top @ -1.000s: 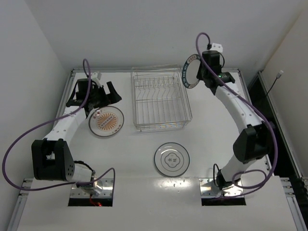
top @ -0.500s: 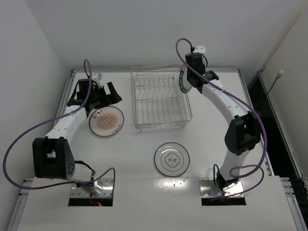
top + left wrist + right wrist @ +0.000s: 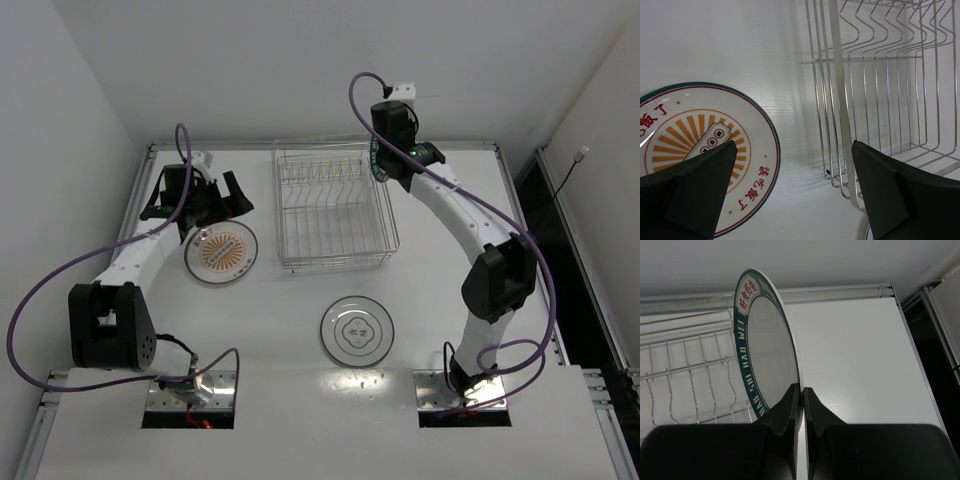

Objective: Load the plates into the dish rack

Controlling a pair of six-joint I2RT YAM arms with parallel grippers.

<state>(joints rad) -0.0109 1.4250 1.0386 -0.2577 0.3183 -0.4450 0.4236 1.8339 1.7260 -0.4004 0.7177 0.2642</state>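
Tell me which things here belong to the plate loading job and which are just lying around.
Job: dish rack; sunburst plate; dark-ringed plate; green-rimmed plate, held in the right gripper.
Lying about: only the arms' purple cables.

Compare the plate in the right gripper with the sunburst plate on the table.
Pose: the green-banded plate stands on edge, pinched at its rim by the right gripper; the sunburst plate lies flat on the table. Look: the green-banded plate has a plain centre; the sunburst plate has orange rays. Both are round with dark green rims.
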